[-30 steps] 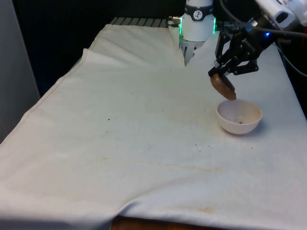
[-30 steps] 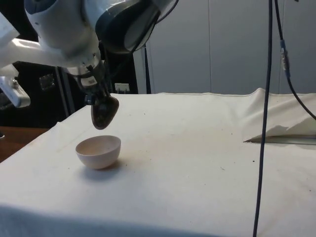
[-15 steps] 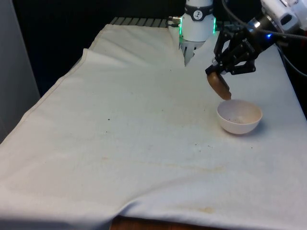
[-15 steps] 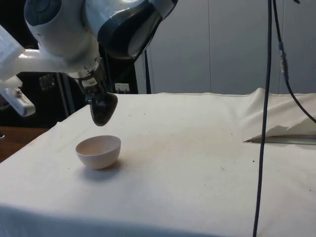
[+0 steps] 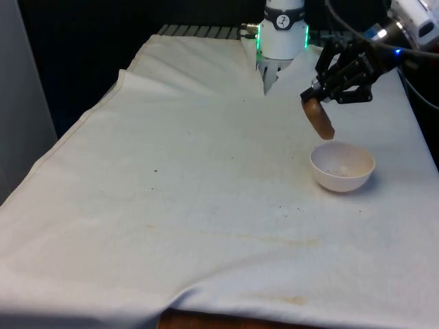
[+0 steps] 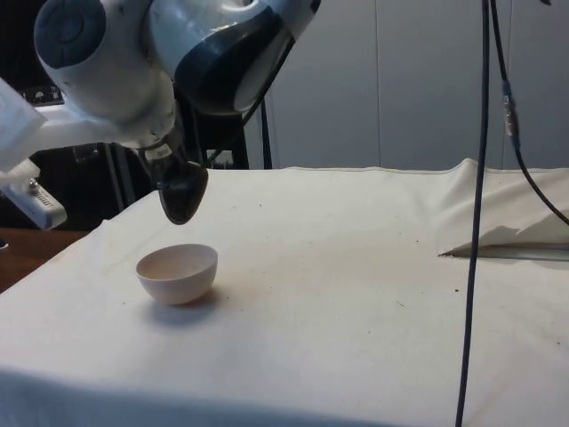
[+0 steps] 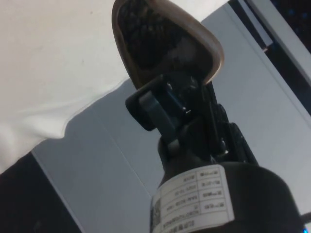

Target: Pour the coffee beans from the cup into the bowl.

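At the front view's upper right, your gripper [image 5: 317, 101] clamped the tilted brown cup [image 5: 319, 119] above the white bowl [image 5: 342, 168], mid-pour, needing more tilt.

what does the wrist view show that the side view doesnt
Wrist view only: the inside of the brown cup, with dark coffee beans still in it, and the gripper pinching the cup's rim.

Side view only: the white bowl on the cloth-covered table, with the tilted cup hanging above it and apart from it, and a black cable hanging in front.

Both: the cup held in the gripper and the white cloth.
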You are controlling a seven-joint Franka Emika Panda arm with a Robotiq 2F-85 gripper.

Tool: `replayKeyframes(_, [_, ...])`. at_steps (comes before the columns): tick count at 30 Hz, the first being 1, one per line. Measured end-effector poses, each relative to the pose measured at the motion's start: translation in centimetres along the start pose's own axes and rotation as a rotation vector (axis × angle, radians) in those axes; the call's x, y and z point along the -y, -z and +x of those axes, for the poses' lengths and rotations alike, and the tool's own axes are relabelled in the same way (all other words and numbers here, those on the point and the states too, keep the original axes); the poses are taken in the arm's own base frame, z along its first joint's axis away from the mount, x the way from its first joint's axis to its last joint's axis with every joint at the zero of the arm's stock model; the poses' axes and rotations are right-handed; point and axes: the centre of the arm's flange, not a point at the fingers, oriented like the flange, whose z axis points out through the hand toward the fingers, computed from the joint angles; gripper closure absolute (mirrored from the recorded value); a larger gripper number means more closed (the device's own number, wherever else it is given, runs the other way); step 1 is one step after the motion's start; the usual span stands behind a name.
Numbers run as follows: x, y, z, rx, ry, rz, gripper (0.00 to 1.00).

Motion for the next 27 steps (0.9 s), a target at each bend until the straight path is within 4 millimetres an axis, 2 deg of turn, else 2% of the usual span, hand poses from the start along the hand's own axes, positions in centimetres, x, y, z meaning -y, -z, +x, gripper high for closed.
replayKeyframes(15, [1.8,0.7,0.0,-0.035,0.045,-0.104,1.0])
replayKeyframes(27, [2.3,1.3,0.0,-0.067,0.074,-0.177,1.0])
